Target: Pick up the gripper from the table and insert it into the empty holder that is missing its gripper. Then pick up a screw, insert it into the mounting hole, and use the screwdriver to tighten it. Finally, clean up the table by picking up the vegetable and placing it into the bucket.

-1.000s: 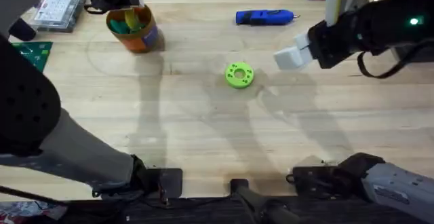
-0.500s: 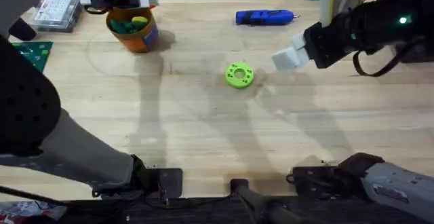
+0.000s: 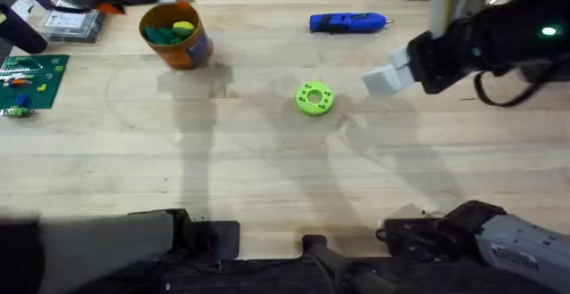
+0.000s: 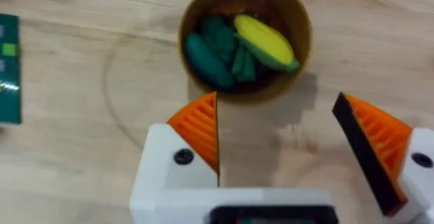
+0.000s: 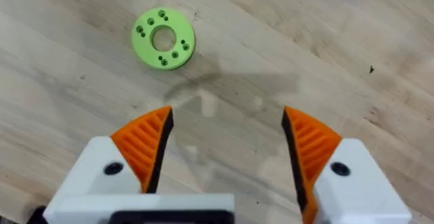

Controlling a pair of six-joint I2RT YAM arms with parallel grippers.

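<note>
**Corn's in the bucket, left arm pulling clear**

Pale wood surface (image 3: 267, 160) all around me, and the clean-up looks done. My left jaws (image 4: 278, 149) hang spread wide with nothing between the orange pads, just to the near side of the bucket (image 3: 176, 36) at the far left. Down inside it lies the vegetable (image 4: 266, 42), yellow with its green end, resting against some teal-green pieces (image 4: 210, 51). A second ago that arm loomed large and dark over the near left of the overhead view; now it has drawn back off the bucket and the green circuit board (image 3: 31, 80) at the left edge shows in full. I read that as the drop made and the retreat under way.

My right jaws (image 5: 227, 149) are parted wide too, holding nothing, hovering over bare wood just right of the green disc (image 3: 313, 98) in the middle. They've barely budged. The screwdriver (image 3: 347, 22) lies flat at the far edge, right of centre, untouched by either arm. A clear parts box (image 3: 76, 18) sits at the far left corner.
</note>
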